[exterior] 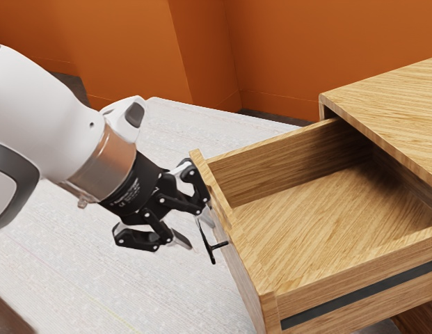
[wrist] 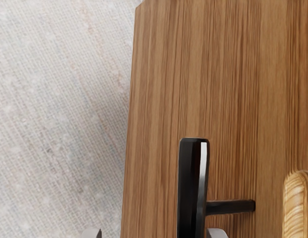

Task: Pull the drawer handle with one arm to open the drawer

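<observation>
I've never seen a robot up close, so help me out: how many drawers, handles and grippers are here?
drawer: 1
handle: 1
gripper: 1
Total: 3

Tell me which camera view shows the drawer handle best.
The wrist view. There the drawer handle stands large and close against the wooden drawer front, its mounting post plain to see. The exterior view shows the drawer handle as a thin dark bar on the open drawer, beside the gripper.
</observation>
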Tool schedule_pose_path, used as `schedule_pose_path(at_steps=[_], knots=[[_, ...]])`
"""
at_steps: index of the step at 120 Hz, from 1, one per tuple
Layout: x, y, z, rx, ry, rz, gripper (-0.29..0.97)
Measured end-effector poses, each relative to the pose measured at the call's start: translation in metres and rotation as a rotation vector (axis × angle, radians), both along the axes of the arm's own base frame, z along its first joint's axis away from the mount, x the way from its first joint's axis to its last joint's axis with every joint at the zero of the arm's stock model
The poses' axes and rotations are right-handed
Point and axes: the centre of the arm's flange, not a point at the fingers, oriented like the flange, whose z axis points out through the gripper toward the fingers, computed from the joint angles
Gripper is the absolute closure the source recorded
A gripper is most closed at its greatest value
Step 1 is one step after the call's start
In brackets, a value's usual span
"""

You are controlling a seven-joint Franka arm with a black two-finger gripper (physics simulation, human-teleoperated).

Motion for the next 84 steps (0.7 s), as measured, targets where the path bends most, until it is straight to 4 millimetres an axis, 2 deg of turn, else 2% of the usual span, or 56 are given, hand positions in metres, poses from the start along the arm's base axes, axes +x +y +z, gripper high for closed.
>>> schedule_pose_path(at_steps=[12, 26, 41, 57, 66, 74, 80, 84], knots=[[0.000, 0.001, 0.005, 0.009, -0.014, 0.000, 0.45], [-0.002, 0.005, 0.020, 0.010, -0.038, 0.007, 0.45], [-0.005, 0.015, 0.045, 0.027, -0.069, 0.022, 0.44], [-0.010, 0.029, 0.081, 0.045, -0.090, 0.049, 0.42], [-0.009, 0.060, 0.102, 0.041, -0.076, 0.143, 0.30], [0.001, 0.111, 0.120, 0.041, -0.032, 0.310, 0.22], [0.015, 0.135, 0.146, 0.056, 0.003, 0.434, 0.17], [0.030, 0.141, 0.144, 0.069, 0.056, 0.478, 0.15]])
